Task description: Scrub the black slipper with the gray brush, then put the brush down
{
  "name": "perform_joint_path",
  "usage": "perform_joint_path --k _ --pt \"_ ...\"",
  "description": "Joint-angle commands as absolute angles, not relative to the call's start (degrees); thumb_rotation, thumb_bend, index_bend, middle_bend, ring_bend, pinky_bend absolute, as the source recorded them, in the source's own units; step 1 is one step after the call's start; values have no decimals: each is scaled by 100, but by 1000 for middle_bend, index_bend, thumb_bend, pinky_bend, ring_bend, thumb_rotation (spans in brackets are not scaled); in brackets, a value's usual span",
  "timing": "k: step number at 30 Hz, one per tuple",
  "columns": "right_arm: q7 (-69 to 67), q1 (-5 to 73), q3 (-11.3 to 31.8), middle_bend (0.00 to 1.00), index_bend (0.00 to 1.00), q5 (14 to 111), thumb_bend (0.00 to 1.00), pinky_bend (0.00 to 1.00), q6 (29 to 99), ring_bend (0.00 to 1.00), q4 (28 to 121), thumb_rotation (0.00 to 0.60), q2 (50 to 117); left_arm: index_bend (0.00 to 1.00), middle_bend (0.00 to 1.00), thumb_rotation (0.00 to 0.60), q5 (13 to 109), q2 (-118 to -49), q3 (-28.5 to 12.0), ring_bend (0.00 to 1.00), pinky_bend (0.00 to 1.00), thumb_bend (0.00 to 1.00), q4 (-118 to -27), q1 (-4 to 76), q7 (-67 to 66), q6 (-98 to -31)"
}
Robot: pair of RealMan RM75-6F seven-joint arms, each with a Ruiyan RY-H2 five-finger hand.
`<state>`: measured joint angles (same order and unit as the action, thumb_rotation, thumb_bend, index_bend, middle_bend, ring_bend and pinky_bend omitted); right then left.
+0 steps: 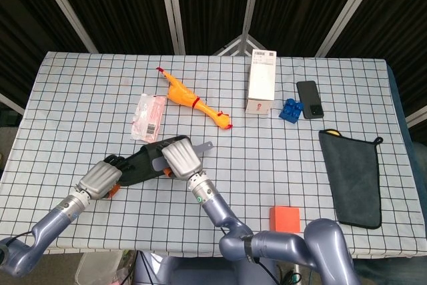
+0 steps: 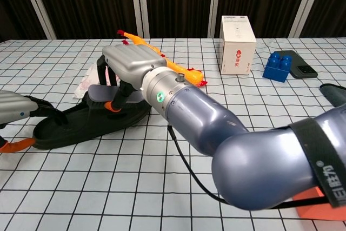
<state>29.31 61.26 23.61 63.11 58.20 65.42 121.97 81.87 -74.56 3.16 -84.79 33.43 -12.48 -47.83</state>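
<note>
Right hand (image 2: 130, 63) grips brush (image 2: 102, 94) over slipper (image 2: 92, 123); left hand (image 1: 100, 179) apparently steadies heel. Keep strokes short, bristles flat.

Checked tablecloth (image 1: 80, 111), dark curtains (image 1: 120, 5) behind — pale metal struts (image 1: 175, 5)

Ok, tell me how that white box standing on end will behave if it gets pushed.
The white box stands tall on a small end, so a high push would probably tip it. It looks like thin cardboard, likely light and stiff. A low push might slide it across the checked cloth.
</note>
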Motion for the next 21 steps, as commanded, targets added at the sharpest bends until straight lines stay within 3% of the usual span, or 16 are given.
perform_joint_path --k 1,21 --pt "2967 6165 2386 700 797 6343 837 694 5925 586 6498 600 12305 172 198 600 8175 -7458 311 113 136 699 -8485 3347 -1271 -4791" --pt "2694 6177 2345 700 797 6359 842 695 5934 593 5921 600 12742 172 198 600 8107 -7453 352 113 136 715 -8528 3380 -1392 -4757"
